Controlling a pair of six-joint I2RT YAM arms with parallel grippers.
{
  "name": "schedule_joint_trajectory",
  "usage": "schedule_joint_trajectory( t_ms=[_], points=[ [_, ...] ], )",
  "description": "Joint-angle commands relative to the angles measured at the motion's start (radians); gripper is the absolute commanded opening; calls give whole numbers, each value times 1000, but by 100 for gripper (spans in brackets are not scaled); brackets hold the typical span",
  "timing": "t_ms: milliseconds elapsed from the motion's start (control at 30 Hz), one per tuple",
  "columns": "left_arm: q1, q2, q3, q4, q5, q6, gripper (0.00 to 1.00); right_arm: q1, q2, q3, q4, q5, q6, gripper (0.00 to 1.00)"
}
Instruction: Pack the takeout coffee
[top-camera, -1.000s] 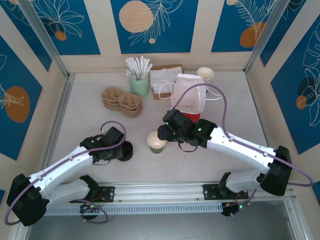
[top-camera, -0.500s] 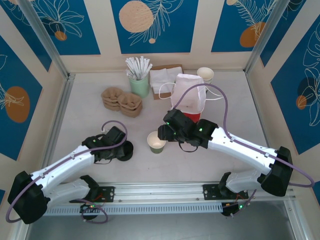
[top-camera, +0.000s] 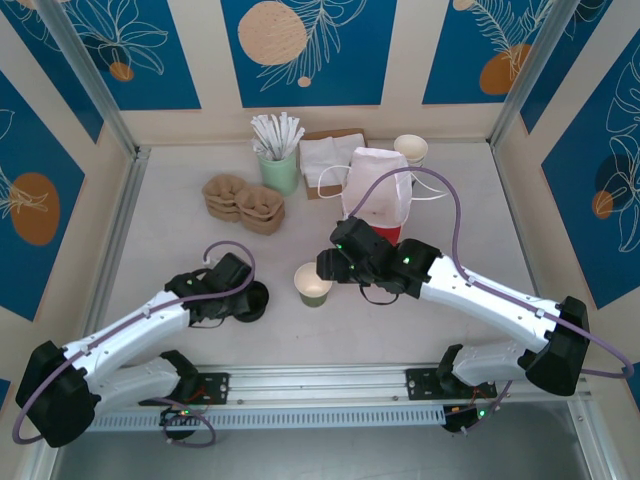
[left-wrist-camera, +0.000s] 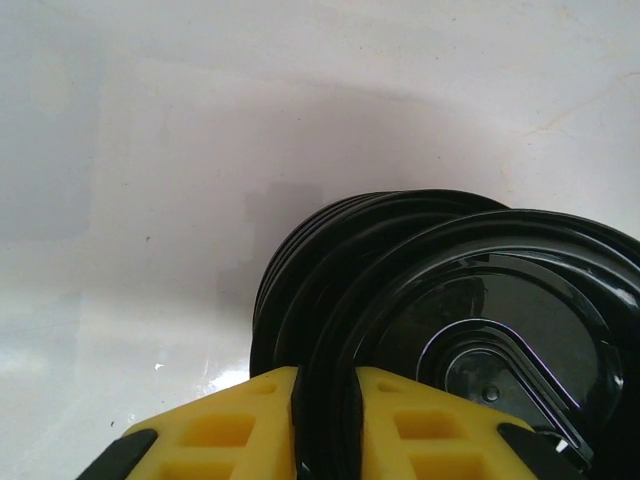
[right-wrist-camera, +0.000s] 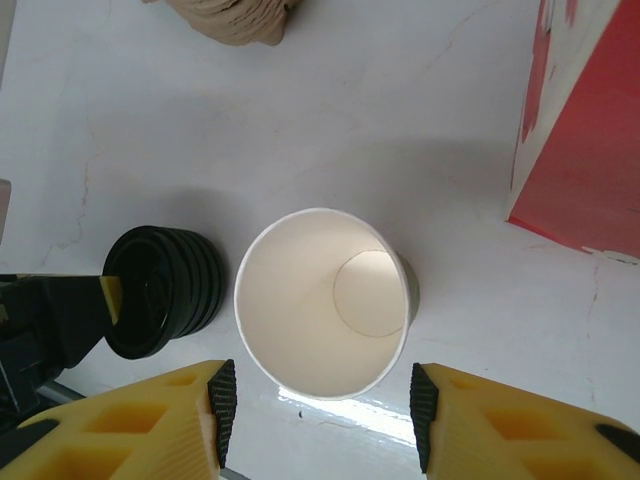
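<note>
Takeout coffee (right-wrist-camera: 325, 305), a small olive-green paper cup, stands lidless on the white bench (right-wrist-camera: 300, 120) below my half-open right fingers (right-wrist-camera: 150, 420), and my left fingers (left-wrist-camera: 230, 430), pinched narrow on the rim of a round black plastic lid (left-wrist-camera: 480, 330), may lift several nested lids (left-wrist-camera: 300, 265) together.

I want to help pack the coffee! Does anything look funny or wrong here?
The green cup looks odd for a coffee: it stands open with no lid, and its white inside is empty. The black lids sit beside it. I see no spill.
</note>
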Motion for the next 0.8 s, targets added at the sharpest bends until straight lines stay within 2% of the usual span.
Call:
schedule_joint_trajectory(
  t_ms=[0, 400, 567, 767],
  points=[
    [-14, -15, -3, -14, -32, -14, 19, 8, -17, 7, 15, -53, 14, 52],
    [-14, -96, 35, -73, -48, -11, 15, 32, -30, 33, 74, -158, 15, 52],
    [-18, -126, 119, -138, -39, 18, 14, 45, -35, 62, 95, -217, 3, 52],
    [-60, -83, 281, -241, -39, 60, 13, 79, -17, 158, 58, -245, -38, 52]
  ],
)
